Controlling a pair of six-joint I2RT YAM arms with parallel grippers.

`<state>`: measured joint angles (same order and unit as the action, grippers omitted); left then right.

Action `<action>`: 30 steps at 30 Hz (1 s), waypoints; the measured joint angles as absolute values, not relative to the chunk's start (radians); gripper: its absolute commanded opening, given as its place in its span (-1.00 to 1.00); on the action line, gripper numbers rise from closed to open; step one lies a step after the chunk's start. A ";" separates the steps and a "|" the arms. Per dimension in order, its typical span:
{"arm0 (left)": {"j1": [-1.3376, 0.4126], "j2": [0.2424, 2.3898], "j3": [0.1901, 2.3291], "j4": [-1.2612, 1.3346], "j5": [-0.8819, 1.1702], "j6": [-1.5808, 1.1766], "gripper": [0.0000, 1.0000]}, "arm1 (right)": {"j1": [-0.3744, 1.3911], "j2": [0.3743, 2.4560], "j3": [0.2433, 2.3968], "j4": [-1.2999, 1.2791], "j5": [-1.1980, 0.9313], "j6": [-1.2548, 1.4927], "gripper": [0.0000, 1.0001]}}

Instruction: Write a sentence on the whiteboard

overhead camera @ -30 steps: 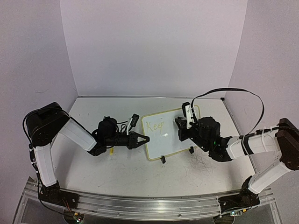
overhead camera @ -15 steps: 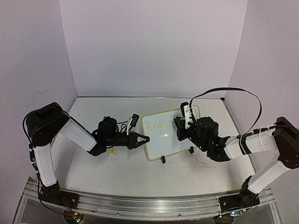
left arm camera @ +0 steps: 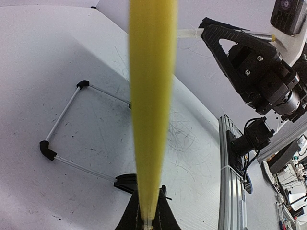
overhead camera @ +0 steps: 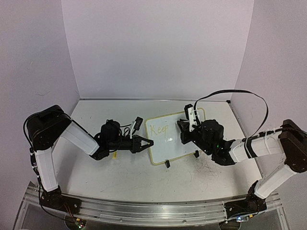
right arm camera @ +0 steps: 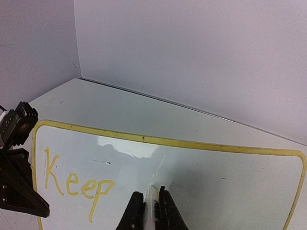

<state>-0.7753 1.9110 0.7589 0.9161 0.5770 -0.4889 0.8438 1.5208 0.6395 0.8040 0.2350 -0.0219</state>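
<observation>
Whiteboard [overhead camera: 178,143]: stood at the centre of the top view, between the two arms, on the worktop [overhead camera: 129,175]; had a pale yellow-green rim, rounded corners and two black clip feet [overhead camera: 167,164] along its lower edge.
Sentence [right arm camera: 76,184]: showed the one word "Keep" in pale yellow-green; sat in the board's upper left part in the top view and at lower left of the right wrist view.
Left pincer [overhead camera: 150,142]: pressed together on the whiteboard's left edge, just left of centre in the top view; in the left wrist view, fingers [left arm camera: 128,218] sat at bottom centre, with the rim a blurred yellow strip running from between them to the top of the frame.
Right pincer [overhead camera: 184,130]: pinched a marker [overhead camera: 193,117] over the board's right half, right of centre in the top view.
Marker: white body lay nearly level in the right pincer's fingers; tip appeared at bottom centre of the right wrist view, just right of "Keep" and close to the board's surface; contact could not be told.
Left arm [overhead camera: 79,136]: reached in from lower left of the top view.
Right arm [overhead camera: 261,146]: reached in from lower right, with a black cable [overhead camera: 240,92] looping above it.
Wire frame [left arm camera: 62,116]: thin, with black corner pieces; lay left of the yellow strip in the left wrist view.
</observation>
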 measured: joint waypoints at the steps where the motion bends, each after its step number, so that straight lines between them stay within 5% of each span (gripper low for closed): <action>1: -0.775 1.911 0.759 0.916 0.577 -0.489 -1.00 | 0.845 1.521 0.640 0.804 0.235 -0.022 -1.00; 30: -0.775 1.906 0.759 0.907 0.574 -0.489 -1.00 | 0.866 1.520 0.632 0.769 0.253 0.046 -1.00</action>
